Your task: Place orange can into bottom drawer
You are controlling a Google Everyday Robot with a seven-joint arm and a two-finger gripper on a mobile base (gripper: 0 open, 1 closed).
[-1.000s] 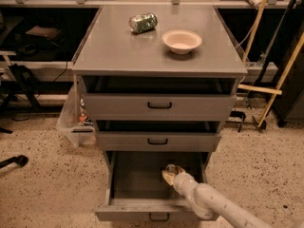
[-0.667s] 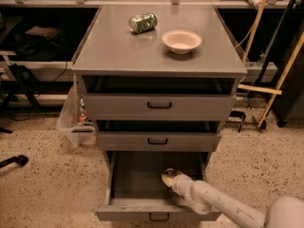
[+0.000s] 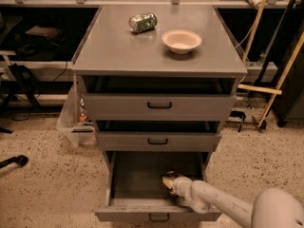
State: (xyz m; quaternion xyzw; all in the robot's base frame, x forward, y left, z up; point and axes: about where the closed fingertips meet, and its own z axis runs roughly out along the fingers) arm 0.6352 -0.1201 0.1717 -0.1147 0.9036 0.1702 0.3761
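1. The pale arm (image 3: 223, 205) comes in from the lower right corner, where the frame cuts off its bulky near part. It crosses over the front edge of the bottom drawer (image 3: 135, 179).
2. The gripper (image 3: 171, 182) sits low inside that drawer, right of the middle and near the front. I cannot tell whether it is grasping or has let go.
3. A small tan-orange shape at its tip looks to be the orange can (image 3: 166, 180), touching the gripper. It is unclear whether it rests on the drawer floor.
4. The bottom drawer stands open, with bare floor left of the gripper and behind it.
5. The middle drawer (image 3: 157, 140) overhangs the rear of the bottom drawer. Above it is the top drawer (image 3: 159, 106), and dark gaps hide both their insides.
6. On the cabinet top (image 3: 118, 51), a bowl (image 3: 181, 41) stands near a green can (image 3: 143, 23) lying on its side; the two are apart.
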